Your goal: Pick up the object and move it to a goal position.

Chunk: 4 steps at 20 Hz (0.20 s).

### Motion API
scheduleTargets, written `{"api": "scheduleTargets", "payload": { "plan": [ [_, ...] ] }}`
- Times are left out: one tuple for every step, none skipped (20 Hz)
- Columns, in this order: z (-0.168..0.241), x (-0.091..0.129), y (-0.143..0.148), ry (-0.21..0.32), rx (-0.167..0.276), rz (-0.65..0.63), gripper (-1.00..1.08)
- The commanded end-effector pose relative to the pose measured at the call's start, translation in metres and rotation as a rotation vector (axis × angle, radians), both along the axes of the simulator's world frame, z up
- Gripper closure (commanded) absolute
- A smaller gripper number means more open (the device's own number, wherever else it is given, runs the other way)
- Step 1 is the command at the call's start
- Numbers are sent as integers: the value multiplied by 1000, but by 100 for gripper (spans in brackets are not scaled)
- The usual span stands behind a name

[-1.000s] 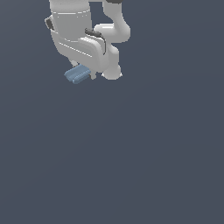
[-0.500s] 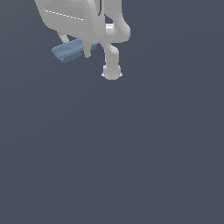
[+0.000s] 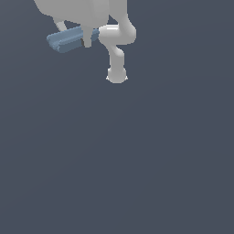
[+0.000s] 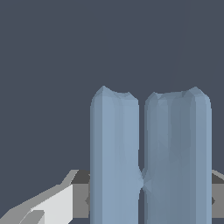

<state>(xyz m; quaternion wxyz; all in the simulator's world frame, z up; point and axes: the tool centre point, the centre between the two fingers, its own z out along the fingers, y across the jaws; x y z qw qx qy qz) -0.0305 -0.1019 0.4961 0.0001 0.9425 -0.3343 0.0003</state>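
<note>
The object [image 3: 68,39] is a light steel-blue bar with lengthwise grooves. It hangs near the top of the exterior view, towards that view's left, held roughly level and lifted off the grey floor. My gripper [image 3: 84,40] is shut on it, with one white finger [image 3: 87,38] crossing its middle. In the wrist view the bar [image 4: 148,153] takes up the lower centre and right as two parallel blue rods, with a grey finger [image 4: 52,203] at its side.
The white arm's links and base [image 3: 116,75] stand at the top centre of the exterior view. The plain dark grey floor [image 3: 137,160] fills everything else in view.
The gripper has risen with the bar and moved towards the exterior view's left and top. The bar stays clamped in the fingers.
</note>
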Motion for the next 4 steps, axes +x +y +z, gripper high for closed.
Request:
{"api": "scheduleTargets", "payload": {
  "plan": [
    [3, 1, 0, 0, 0, 0, 108],
    [4, 1, 0, 0, 0, 0, 108],
    [4, 1, 0, 0, 0, 0, 108],
    [4, 1, 0, 0, 0, 0, 108]
  ]
}}
